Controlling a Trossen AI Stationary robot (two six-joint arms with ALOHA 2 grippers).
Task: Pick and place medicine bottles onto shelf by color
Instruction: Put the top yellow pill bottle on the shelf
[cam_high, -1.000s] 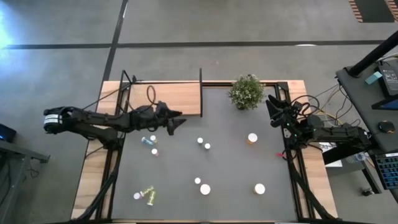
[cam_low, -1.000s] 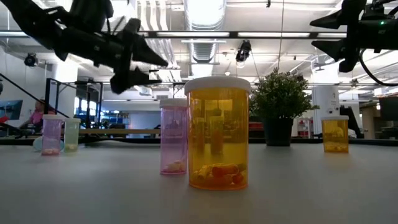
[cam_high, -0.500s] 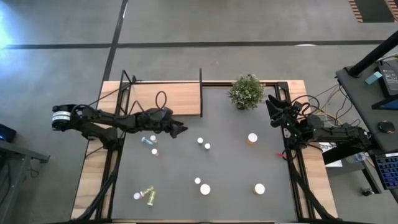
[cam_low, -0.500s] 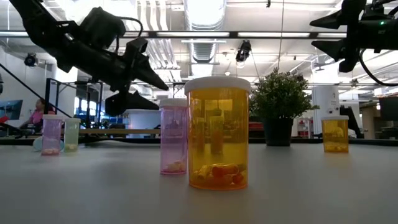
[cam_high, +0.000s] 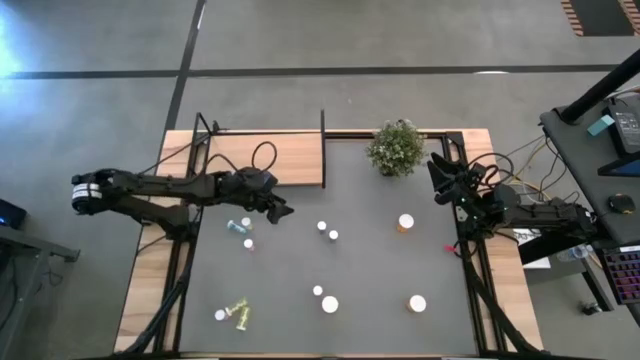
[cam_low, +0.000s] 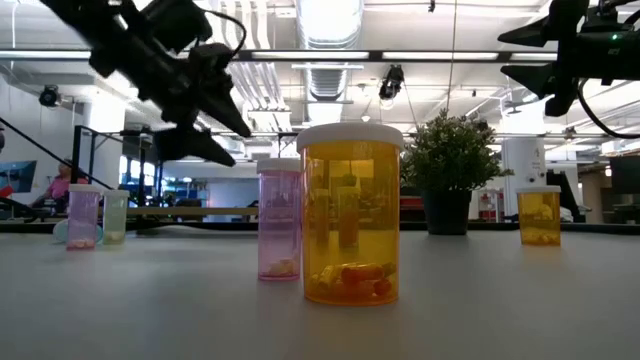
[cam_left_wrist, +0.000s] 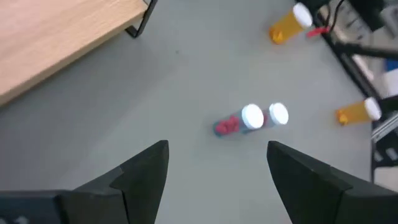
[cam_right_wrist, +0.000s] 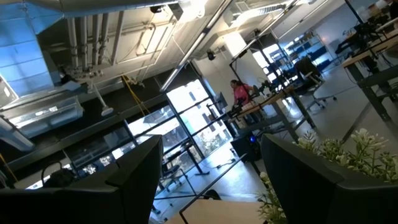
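High view: the left hand has moved a little away from the shelf compared with a second ago, and now hangs above the desk just off the shelf's near corner. Its fingers stand well apart with nothing between them, and that spread has not changed over the last second. I judge it is lining up on a bottle, not carrying one. The shelf board shows bare wood, so as far as I can see no bottle has been sorted onto it yet.

The right hand waits raised at the far right edge beside the potted plant, fingers open and empty, unmoved.

Bottles lie scattered over the desk. A bluish bottle lies on its side just near the left hand, with a small pink one next to it. Seen from the left wrist, a pair of white-capped bottles sit touching, with red pills visible inside. Low view shows the big orange bottle upright, with orange and red capsules at its bottom, and a pink bottle beside it holding a few pale pills.
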